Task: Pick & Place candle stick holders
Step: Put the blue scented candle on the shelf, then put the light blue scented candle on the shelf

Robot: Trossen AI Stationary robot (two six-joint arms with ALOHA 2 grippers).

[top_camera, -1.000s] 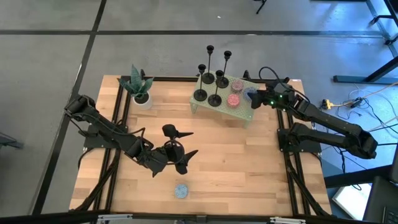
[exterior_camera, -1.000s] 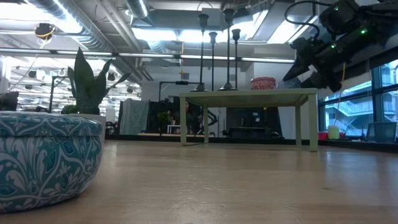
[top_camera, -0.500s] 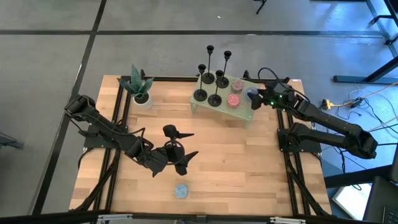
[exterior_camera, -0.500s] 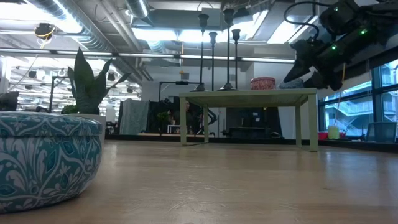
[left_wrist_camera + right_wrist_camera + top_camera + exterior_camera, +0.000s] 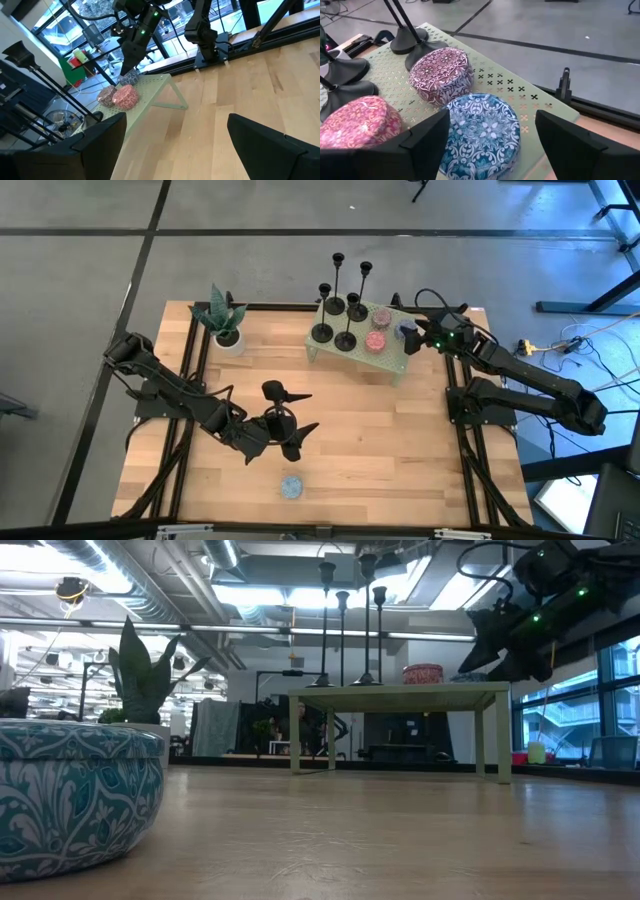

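The table (image 5: 400, 450) fills the middle of the high view. At its upper centre stands a small green perforated stand (image 5: 392, 363), which lifts its load above the table surface.

On the stand, the holders (image 5: 337, 308) occupy the left half: four black candlesticks grouped close together, all upright on their round bases. None is gripped. On the right half sit three patterned round tins: a purple tin (image 5: 440, 75), a pink tin (image 5: 357, 122) and a blue tin (image 5: 480, 132). All are lidded, so I cannot report their contents.

A potted plant (image 5: 224, 320) stands at the upper left of the table. A fourth blue tin (image 5: 291, 486) sits alone at the lower centre, well apart from the rest; it is also closed.

My right tool (image 5: 487, 135) hovers over the right end of the stand, directly above the blue tin, fingers spread wide and holding nothing. I judge that it is placed for work at the stand, but the holders lie beyond the tins from it, so a reach would need to clear the tins.

My left tool (image 5: 175, 135) waits high over the table at the lower left of centre, fingers apart and empty, pointed toward the stand.
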